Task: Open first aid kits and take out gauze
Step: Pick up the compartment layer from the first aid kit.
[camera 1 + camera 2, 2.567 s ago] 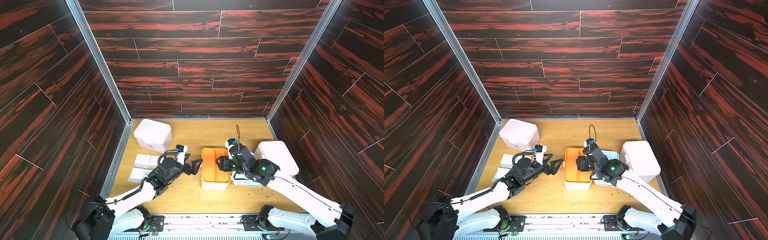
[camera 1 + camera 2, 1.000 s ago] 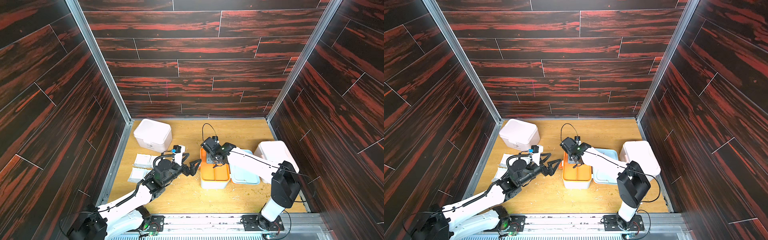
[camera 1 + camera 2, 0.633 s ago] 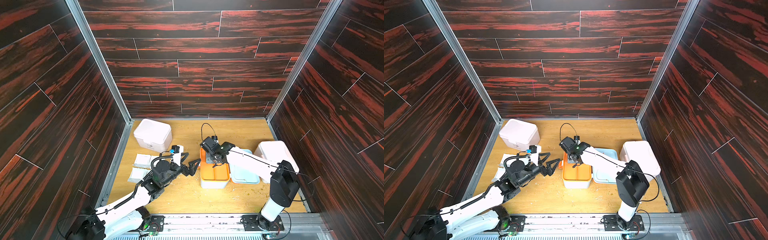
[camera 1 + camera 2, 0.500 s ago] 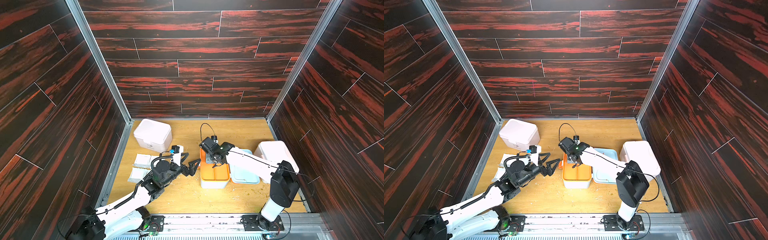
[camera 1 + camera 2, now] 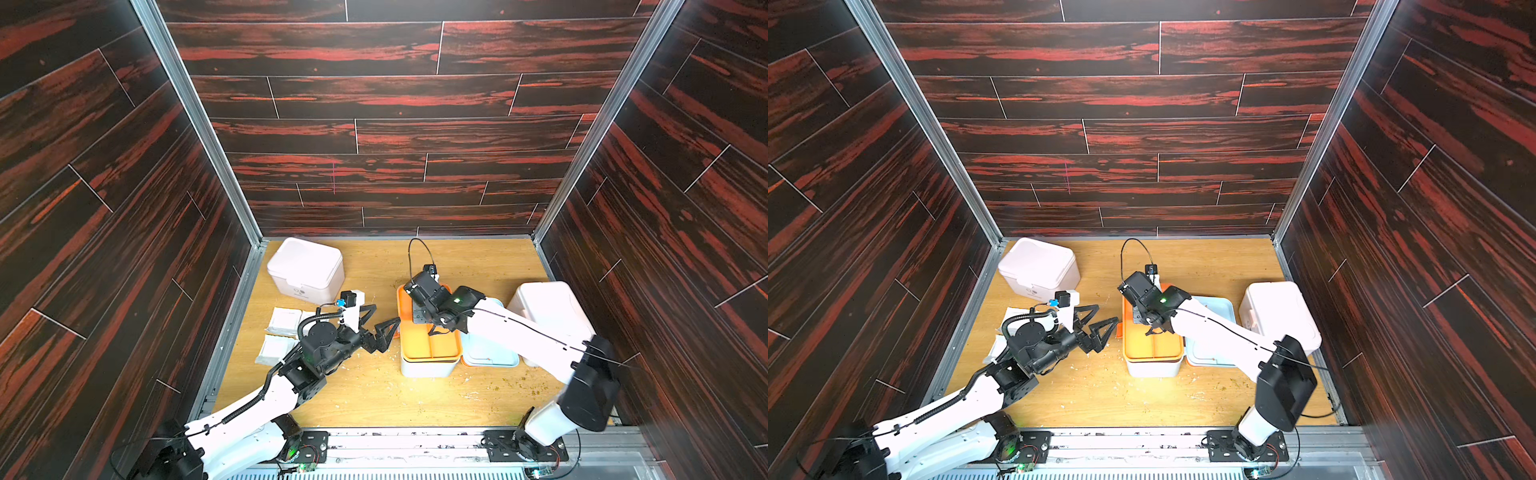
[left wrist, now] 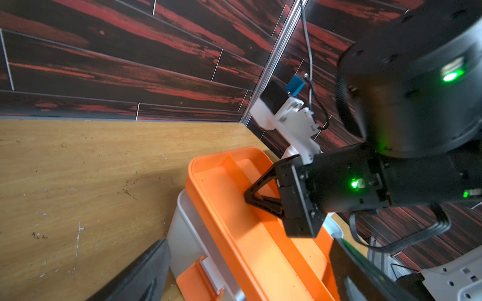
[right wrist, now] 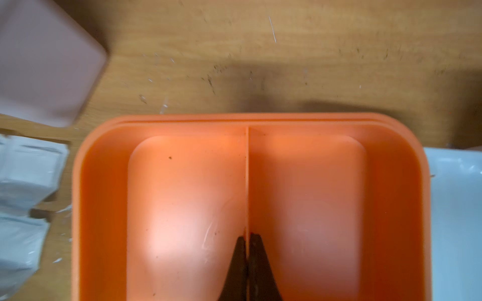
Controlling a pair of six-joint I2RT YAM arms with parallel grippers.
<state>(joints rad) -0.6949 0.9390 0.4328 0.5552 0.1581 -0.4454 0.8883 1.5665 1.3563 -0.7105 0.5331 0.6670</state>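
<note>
my right claw (image 7: pixel 247 238) was pinched nearly shut on the thin divider (image 7: pixel 247 182) that ran down the middle of the orange tray (image 7: pixel 99 182), already tilted up out of the open kit (image 5: pixel 428 368). its pale blue lid (image 5: pixel 490 353) lay flat beside it. both tray compartments looked bare. my left claw (image 5: pixel 1106 313) was spread wide with nothing in it, hanging just beside the tray's left wall.

the gauze (image 5: pixel 284 322) lay as flat white packets on the table by my left arm. one closed kit (image 5: pixel 305 264) stood at the back and another closed kit (image 5: pixel 548 307) stood on my right.

i judged the step to be lifting the tray out to see beneath it. the next move called for a straight, level pull, since a slim wall could slip from such a narrow pinch. my left claw looked placed to steady the box.
</note>
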